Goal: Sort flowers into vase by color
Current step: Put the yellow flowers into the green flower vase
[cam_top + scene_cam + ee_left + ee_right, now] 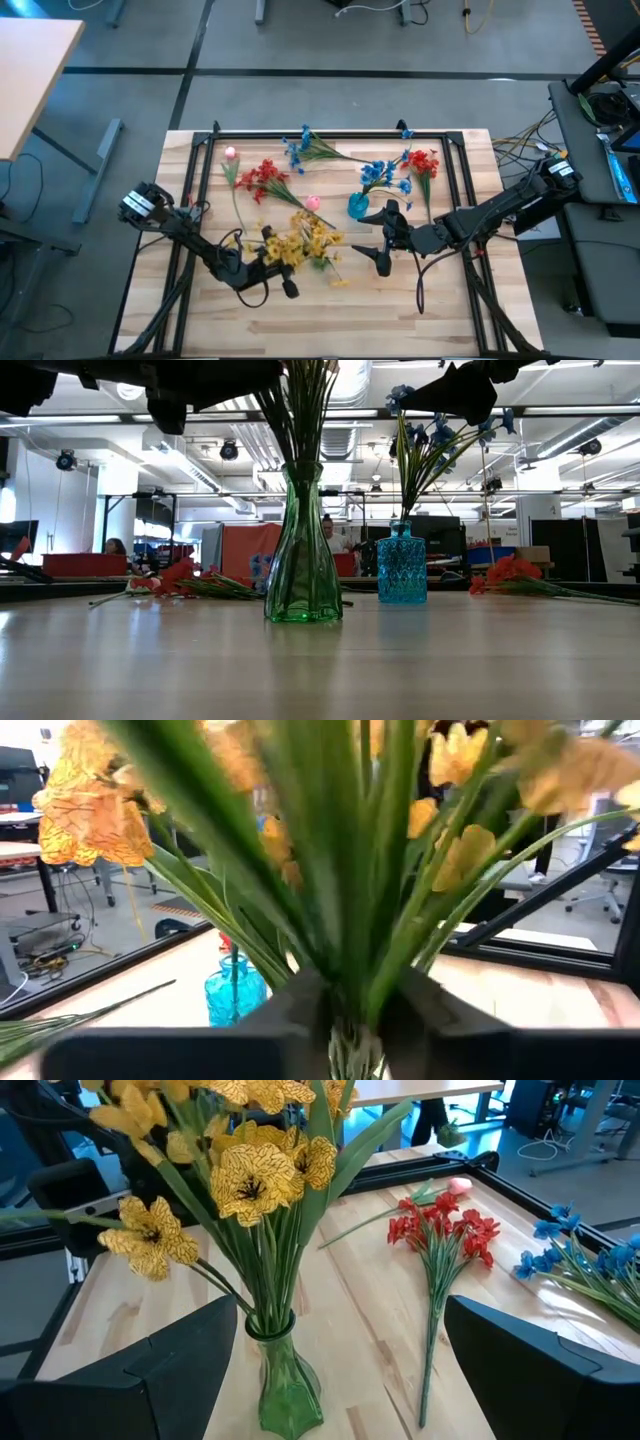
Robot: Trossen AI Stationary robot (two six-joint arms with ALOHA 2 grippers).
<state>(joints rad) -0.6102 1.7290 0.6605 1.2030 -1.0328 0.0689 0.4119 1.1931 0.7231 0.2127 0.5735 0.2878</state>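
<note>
The green vase stands near the middle of the wooden table, packed with yellow flowers whose stems run down through its neck; the left gripper sits right at that bunch, its fingers on either side of the green stems just above the vase's mouth, though whether they actually press the stems I cannot tell; the bunch fills the left wrist view, blooms spreading overhead.

The right gripper hangs just beside the blue vase, on the side nearer the table's front edge; its fingers stand wide apart with nothing between them, pointed toward the green vase. The blue vase holds a few blue flowers on thin stems.

Loose sprigs lie on the boards behind the vases; a red sprig with a pink bud near it on the left half; another pink bud just behind the yellow bunch; a blue sprig by the far rail; a second red sprig lying beside the blue vase, toward the right.
</note>
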